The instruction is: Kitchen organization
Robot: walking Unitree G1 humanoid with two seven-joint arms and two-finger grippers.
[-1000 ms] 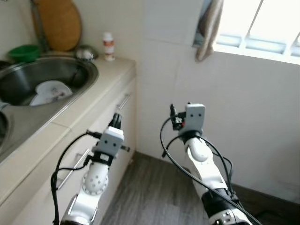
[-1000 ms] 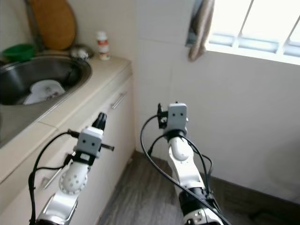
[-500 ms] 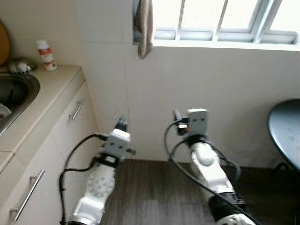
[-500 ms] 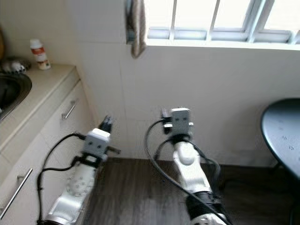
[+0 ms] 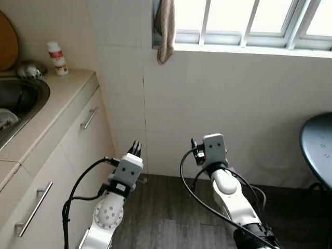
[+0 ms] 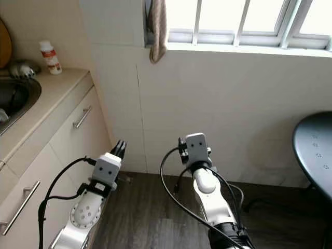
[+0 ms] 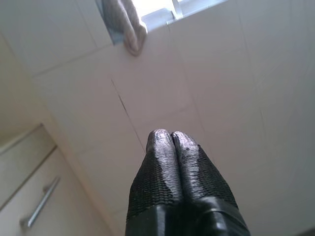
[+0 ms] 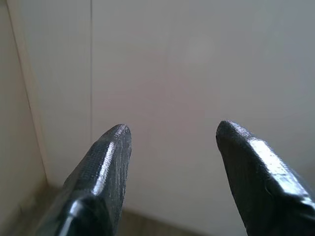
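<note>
Left eye view, both arms raised before tiled wall point(image 5: 207, 104), left gripper point(image 7: 170, 135) fingers together, right gripper point(image 8: 172, 132) fingers apart, bottle point(image 5: 57, 51) on counter point(image 5: 57, 98).

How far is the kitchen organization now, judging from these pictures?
Nothing here settles what is done. In hand: nothing. The left gripper is shut on nothing, the right gripper is open, and both point at the tiled wall under the window. On the counter a small bottle stands near the sink, where something white lies. This fits a walk toward a job or away from one.
</note>
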